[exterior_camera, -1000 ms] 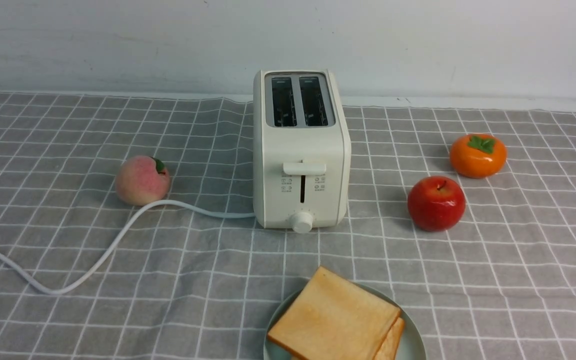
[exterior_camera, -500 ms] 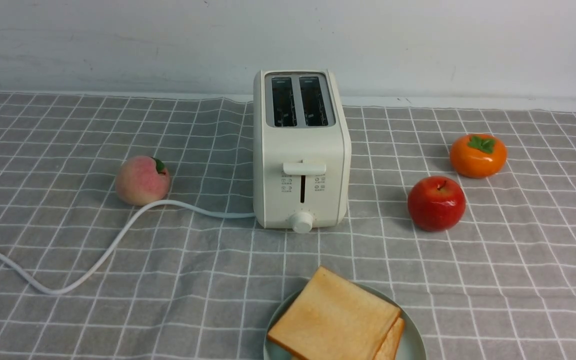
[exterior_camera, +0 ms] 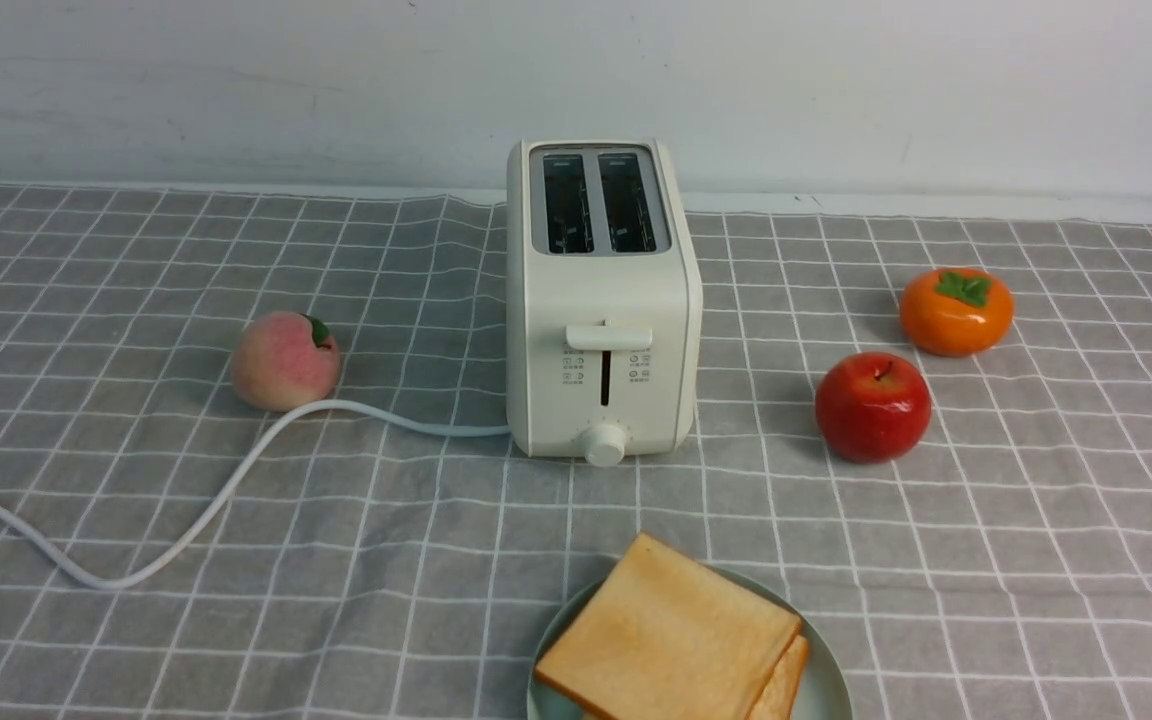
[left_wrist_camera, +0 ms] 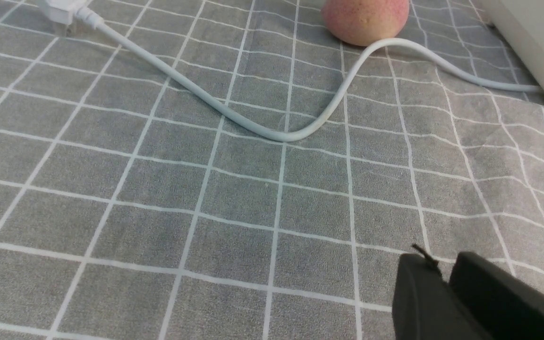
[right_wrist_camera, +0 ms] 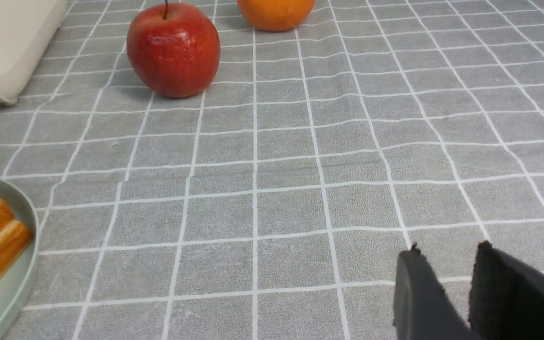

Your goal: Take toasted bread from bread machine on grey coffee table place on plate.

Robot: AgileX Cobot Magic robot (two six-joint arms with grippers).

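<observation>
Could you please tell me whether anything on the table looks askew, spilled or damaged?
Nothing is spilled or damaged. The two golden-tan toast slices lie stacked slightly offset on the pale mint-green plate. The cream-white toaster's slots are empty, and its white cord trails unplugged.

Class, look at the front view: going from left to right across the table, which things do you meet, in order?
white cord → peach → bread machine → red apple → orange persimmon. The plate and toasted bread overlap the bread machine's span, so they are left out.
</observation>
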